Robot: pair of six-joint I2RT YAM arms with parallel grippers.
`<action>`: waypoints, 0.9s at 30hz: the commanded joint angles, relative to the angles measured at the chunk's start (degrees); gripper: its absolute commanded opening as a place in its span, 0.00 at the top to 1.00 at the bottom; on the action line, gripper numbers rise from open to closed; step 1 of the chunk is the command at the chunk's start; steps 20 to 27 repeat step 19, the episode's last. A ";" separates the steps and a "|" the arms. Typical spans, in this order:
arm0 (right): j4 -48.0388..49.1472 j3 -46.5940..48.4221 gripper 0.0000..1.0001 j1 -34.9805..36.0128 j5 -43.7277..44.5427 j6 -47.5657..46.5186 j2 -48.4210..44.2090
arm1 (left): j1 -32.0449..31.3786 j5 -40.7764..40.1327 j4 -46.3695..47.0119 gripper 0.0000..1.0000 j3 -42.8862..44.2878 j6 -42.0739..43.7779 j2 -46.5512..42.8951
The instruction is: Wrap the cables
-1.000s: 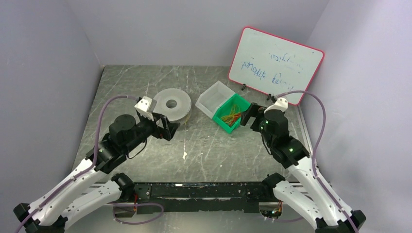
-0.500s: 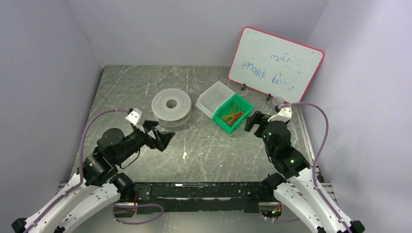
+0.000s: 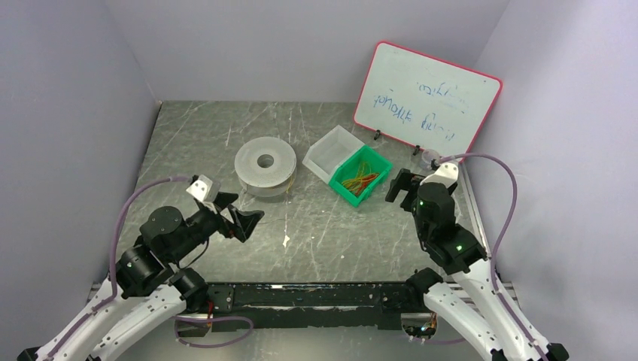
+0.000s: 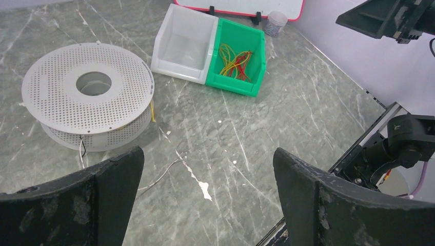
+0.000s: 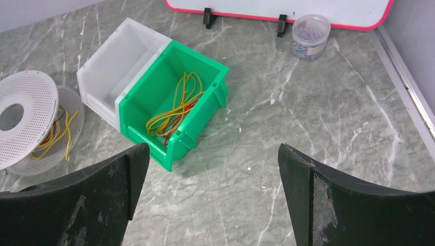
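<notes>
Left claw point(image 3: 242, 213) and right claw point(image 3: 399, 186) have pulled back, open.

The marbled table point(image 3: 331, 233) bears a perforated spool point(image 4: 56, 87), white bin point(image 5: 110, 66) touching green bin point(image 5: 146, 138), whiteboard point(image 3: 425, 101) and small jar point(image 5: 310, 36).

On the table point(image 3: 323, 241) a reel point(image 3: 265, 167) lies flat, left of the centre. To its right two storage bins stand side by side and touching: the left bin point(image 3: 329, 153) and the right bin point(image 3: 378, 180), which holds a bundle of cables point(image 3: 356, 179). Some wires point(image 5: 56, 136) sit between the flanges of the reel. Behind the bins, at the right rear, a whiteboard point(image 3: 426, 101) stands upright, with a small jar point(image 3: 429, 157) just before it
</notes>
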 commanded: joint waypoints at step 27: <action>2.09 -0.33 0.00 -0.11 -3.66 -0.98 -7.40 | 0.09 2.15 0.14 0.01 -0.06 1.78 6.65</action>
